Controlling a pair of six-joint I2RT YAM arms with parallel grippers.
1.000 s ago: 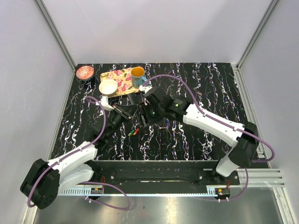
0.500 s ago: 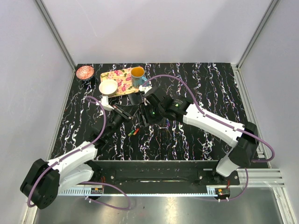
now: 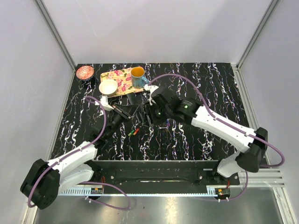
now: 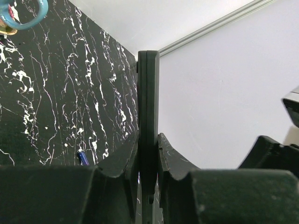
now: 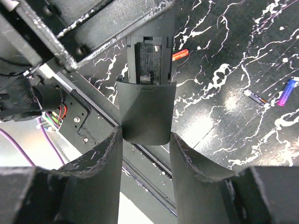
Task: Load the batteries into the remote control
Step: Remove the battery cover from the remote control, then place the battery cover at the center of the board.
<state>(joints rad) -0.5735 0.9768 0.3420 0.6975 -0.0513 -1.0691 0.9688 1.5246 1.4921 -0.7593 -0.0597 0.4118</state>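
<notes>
My left gripper [image 4: 148,140] is shut on the remote control [image 4: 148,93], a thin black slab seen edge-on here and held off the table. In the right wrist view the remote control [image 5: 149,60] shows its open battery recess. Below that recess sits the black battery cover [image 5: 145,112]. My right gripper [image 5: 145,135] is shut on the cover's lower end, both fingertips touching its sides. Batteries lie loose on the table: a red one [image 5: 180,54], a blue-purple one [image 5: 286,92] and a dark one [image 5: 254,96]. From above, a red-and-green pair [image 3: 134,132] lies just in front of both grippers.
A floral yellow tray [image 3: 122,79] at the back left carries a blue mug [image 3: 138,75] and a white bowl [image 3: 108,87]. A pink bowl [image 3: 85,72] stands in the back-left corner. Black marbled table [image 3: 210,88] stretches to the right; the arms' base rail [image 3: 154,170] runs along the near edge.
My right arm has shifted to the right, its elbow swinging outward, and its jaws have narrowed onto the cover. The left arm and remote have stayed put.
</notes>
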